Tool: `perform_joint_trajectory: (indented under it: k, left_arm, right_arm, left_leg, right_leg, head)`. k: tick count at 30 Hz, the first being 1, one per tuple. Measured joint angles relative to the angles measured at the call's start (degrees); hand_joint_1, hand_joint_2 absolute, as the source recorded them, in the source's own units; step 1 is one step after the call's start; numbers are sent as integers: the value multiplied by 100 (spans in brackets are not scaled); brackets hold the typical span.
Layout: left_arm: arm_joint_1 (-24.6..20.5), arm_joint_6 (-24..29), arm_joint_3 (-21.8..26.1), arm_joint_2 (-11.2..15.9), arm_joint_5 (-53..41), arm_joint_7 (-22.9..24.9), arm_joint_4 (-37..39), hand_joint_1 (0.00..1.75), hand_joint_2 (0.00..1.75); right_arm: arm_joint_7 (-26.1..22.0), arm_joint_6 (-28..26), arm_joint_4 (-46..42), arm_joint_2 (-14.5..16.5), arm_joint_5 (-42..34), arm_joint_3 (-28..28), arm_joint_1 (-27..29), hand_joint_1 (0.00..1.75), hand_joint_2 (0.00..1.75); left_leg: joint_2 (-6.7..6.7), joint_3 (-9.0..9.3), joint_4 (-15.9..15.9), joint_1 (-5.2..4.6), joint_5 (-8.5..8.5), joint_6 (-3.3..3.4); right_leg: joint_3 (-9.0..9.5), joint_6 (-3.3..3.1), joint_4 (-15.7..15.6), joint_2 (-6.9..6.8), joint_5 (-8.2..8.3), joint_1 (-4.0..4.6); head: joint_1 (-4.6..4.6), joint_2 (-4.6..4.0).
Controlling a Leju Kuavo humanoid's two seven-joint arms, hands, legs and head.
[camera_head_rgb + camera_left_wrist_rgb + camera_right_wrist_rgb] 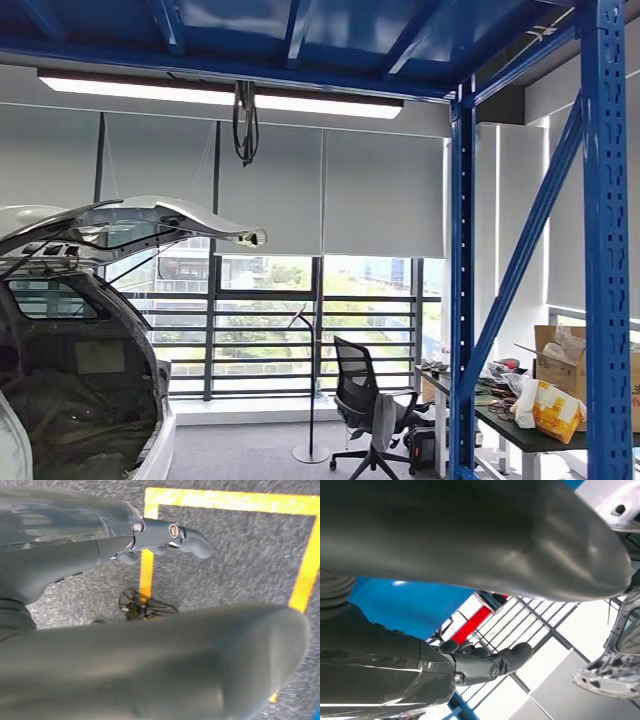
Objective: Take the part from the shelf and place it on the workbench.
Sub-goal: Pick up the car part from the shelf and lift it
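Two hands, neither holding anything. Left hand (162, 535) hangs over grey carpet (234, 555), fingers loosely apart, above yellow floor tape (226, 500) that turns a corner. Right hand (486, 662) fingers loosely apart too, with window bars (531, 625) beyond. Blue shelf frame (604, 250) stands along the right edge, a diagonal brace crossing it. Open carpet runs between the car body (75, 370), hatch (151, 220) raised at left, and an office chair (366, 405). Desk (521, 435) at right is cluttered: an open cardboard box (562, 365), contents unclear, beside a white and yellow bag (551, 410). Cannot tell where the part is.
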Motion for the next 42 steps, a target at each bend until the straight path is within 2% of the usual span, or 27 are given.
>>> perform_joint_trajectory:
  k: [1, 3, 4, 5, 6, 9, 10, 11, 13, 15, 16, 18, 19, 20, 21, 23, 24, 25, 26, 27, 28, 29, 33, 35, 40, 42]
  left_arm:
    - [-3, 0, 0, 1, 1, -3, 0, 0, 0]
    - [-8, -2, 0, 1, 1, -3, 0, 0, 0]
    - [-8, -3, 0, 1, 1, -3, 1, 0, 0]
    - [-6, -4, 1, -2, 3, -3, 2, 0, 0]
    - [-6, -5, 1, -9, 4, -3, 7, 0, 0]
    - [-17, -5, 2, -44, 13, -3, 36, 0, 0]
    - [-20, -5, 2, -51, 15, -2, 42, 0, 0]
    - [-22, -4, 2, -57, 17, -1, 46, 0, 0]
    - [-21, -5, 3, -64, 17, 2, 46, 0, 0]
    - [-36, -5, 3, -70, 18, -2, 47, 0, 0]
    - [-44, -5, 2, -70, 18, -7, 47, 0, 0]
    - [-46, -4, 3, -66, 19, -20, 46, 0, 0]
    - [-35, -4, 4, -64, 22, -26, 46, 0, 0]
    - [-25, -4, 4, -63, 26, -31, 46, 0, 0]
    - [-16, -4, 5, -62, 31, -34, 46, 0, 0]
    - [-12, -5, 5, -62, 36, -37, 47, 0, 0]
    - [-14, -5, 5, -66, 36, -39, 50, 0, 0]
    - [-22, -6, 5, -68, 37, -42, 53, 0, 0]
    - [-28, -7, 5, -70, 38, -45, 57, 0, 0]
    - [-33, -6, 5, -72, 40, -47, 60, 0, 0]
    - [-37, -6, 7, -69, 41, -51, 61, 0, 0]
    - [-35, -5, 8, -66, 42, -54, 61, 0, 0]
    - [-41, -13, 9, -60, 42, -64, 61, 0, 0]
    - [-43, -20, 9, -60, 39, -64, 61, 0, 0]
    - [-49, -43, 9, -58, 20, -64, 61, 0, 0]
    - [-49, -50, 9, -58, 4, -64, 61, 0, 0]
  right_arm:
    - [1, -2, 0, -1, 4, -1, -6, 0, 0]
    - [4, -6, 2, -2, 19, -2, -5, 0, 0]
    - [8, -14, 1, -2, 31, -3, -2, 0, 0]
    - [12, -25, -1, -3, 44, -5, 2, 0, 0]
    - [18, -38, -4, -4, 55, -7, 6, 0, 0]
    - [38, -65, -15, -19, 73, -11, 24, 0, 0]
    - [47, -74, -25, -26, 75, -13, 29, 0, 0]
    - [59, -87, -39, -30, 65, -15, 31, 0, 0]
    - [92, -107, -80, -27, -12, -24, 39, 0, 0]
    - [119, -92, -108, -15, -178, -34, 47, 0, 0]
    - [124, -72, -116, -5, -259, -40, 52, 0, 0]
    - [117, -40, -130, 7, -315, -54, 68, 0, 0]
    - [111, -35, -136, 10, -282, -60, 82, 0, 0]
    - [106, -37, -142, 10, -221, -63, 94, 0, 0]
    - [105, -42, -150, 10, -141, -66, 101, 0, 0]
    - [123, -57, -167, 10, 49, -61, 96, 0, 87]
    - [147, -77, -174, 10, 163, -55, 82, 0, 131]
    - [182, -113, -179, 9, 314, -42, 60, 0, 175]
    - [223, -150, -179, 7, 470, -26, 37, 0, 175]
    - [261, -187, -178, 4, 608, -6, 18, 0, 175]
    - [291, -213, -178, 1, 712, 15, 4, 0, 175]
    - [310, -222, -177, -3, 763, 33, -9, 0, 175]
    - [350, -227, -157, -62, 803, 124, -88, 0, 175]
    - [362, -227, -139, -91, 807, 170, -108, 0, 175]
    - [465, -223, -80, -237, 904, 301, -165, 0, 175]
    - [517, -213, -60, -349, 948, 365, -178, 0, 175]
  left_leg:
    - [-1, 99, -43, 1, -48, 21]
    - [-7, 293, -87, 0, -154, 38]
    - [-14, 399, -95, -1, -222, 34]
    - [-24, 513, -98, -1, -293, 29]
    - [-33, 634, -101, 0, -379, 22]
    - [-62, 889, -114, 7, -604, -20]
    - [-70, 920, -133, 10, -644, -48]
    - [-78, 939, -148, 13, -650, -78]
    - [-67, 973, -154, 13, -637, -118]
    - [-40, 852, 132, 14, -703, -148]
    - [-27, 685, 417, 22, -803, -171]
    - [-22, 240, 1025, 52, -1054, -234]
    - [-20, 68, 1180, 74, -1089, -272]
    - [-18, -34, 1198, 99, -1031, -308]
    - [-16, -63, 1082, 125, -874, -343]
    - [-13, 22, 592, 183, -402, -410]
    - [-13, 67, 359, 196, -231, -443]
    - [-2, 94, 169, 196, -135, -437]
    - [6, 103, 53, 186, -77, -408]
    - [14, 95, 30, 161, -97, -359]
    - [22, 96, 4, 152, -82, -301]
    - [17, 99, -2, 149, -50, -271]
    - [7, 106, -15, 145, -37, -225]
    - [6, 103, -15, 137, -42, -199]
    - [7, 104, -11, 106, -59, -162]
    - [7, 103, -9, 100, -61, -158]
  right_leg:
    - [-246, 2, 362, 0, -46, 2]
    - [-797, 4, 936, 0, -317, 8]
    - [-1001, 0, 1025, 0, -439, 16]
    - [-1122, -11, 949, 0, -462, 30]
    - [-1178, -37, 727, 0, -325, 52]
    - [-1221, -178, -107, 22, 748, 162]
    - [-1239, -221, -233, 32, 982, 189]
    - [-1245, -256, -273, 41, 1045, 205]
    - [-1148, -314, -385, 35, 1023, 189]
    - [-1002, -359, -508, 24, 997, 156]
    - [-950, -368, -541, 19, 977, 145]
    - [-890, -370, -554, 13, 919, 123]
    - [-857, -359, -554, 15, 886, 108]
    - [-818, -345, -554, 17, 856, 93]
    - [-778, -327, -553, 20, 828, 75]
    - [-696, -275, -548, 23, 773, 41]
    - [-658, -240, -540, 25, 748, 28]
    - [-641, -202, -525, 28, 725, 23]
    - [-632, -158, -510, 31, 702, 22]
    - [-625, -120, -510, 32, 689, 22]
    - [-622, -92, -512, 30, 671, 21]
    - [-606, -88, -526, 27, 663, 15]
    - [-566, -182, -588, 20, 691, 10]
    - [-557, -197, -611, 20, 703, 10]
    - [-551, -180, -628, 19, 710, 1]
    - [-551, -123, -632, 18, 706, -5]
  head:
    - [-1, -1]
    - [-1, -1]
    - [-1, -1]
    - [-1, -1]
    - [-1, -1]
    - [0, -1]
    - [0, -1]
    - [0, -1]
    - [-1, -1]
    - [-1, -1]
    - [-1, -1]
    - [1, -1]
    - [1, -1]
    - [0, -1]
    - [-1, -1]
    - [-1, -1]
    - [1, -1]
    - [0, -1]
    - [0, -1]
    - [-1, -1]
    - [-2, -1]
    - [-2, -1]
    - [-3, -1]
    - [-2, -1]
    - [-3, -1]
    - [-3, -1]
